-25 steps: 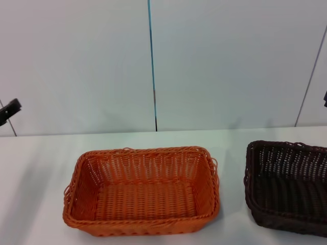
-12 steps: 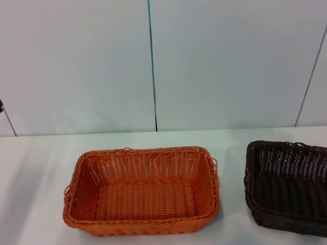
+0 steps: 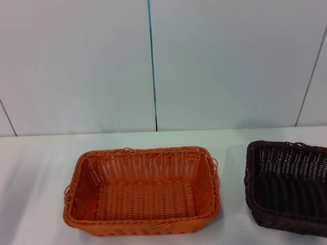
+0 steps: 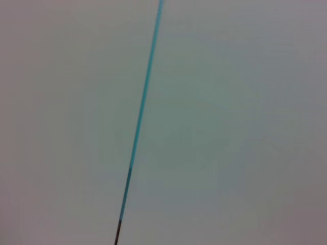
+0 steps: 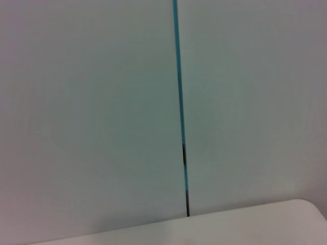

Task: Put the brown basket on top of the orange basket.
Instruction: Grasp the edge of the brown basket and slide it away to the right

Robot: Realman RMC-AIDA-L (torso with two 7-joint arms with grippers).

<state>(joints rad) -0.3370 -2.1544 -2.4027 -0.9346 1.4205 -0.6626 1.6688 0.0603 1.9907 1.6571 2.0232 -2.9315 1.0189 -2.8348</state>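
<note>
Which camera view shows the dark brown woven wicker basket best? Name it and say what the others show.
The head view: the dark brown woven wicker basket sits on the table there, cut off at the picture's edge. Neither wrist view shows it, only the wall panels and, in the right one, a bare strip of table.

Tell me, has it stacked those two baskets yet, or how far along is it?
Nothing looks done: the brown basket sits on the table, apart from the orange basket and to its right. Nothing is in hand; no claw shows in any view. Grasping, lifting and stacking all remain.

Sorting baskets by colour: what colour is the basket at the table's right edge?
Dark brown, nearly black: the brown basket, best seen in the head view.
</note>
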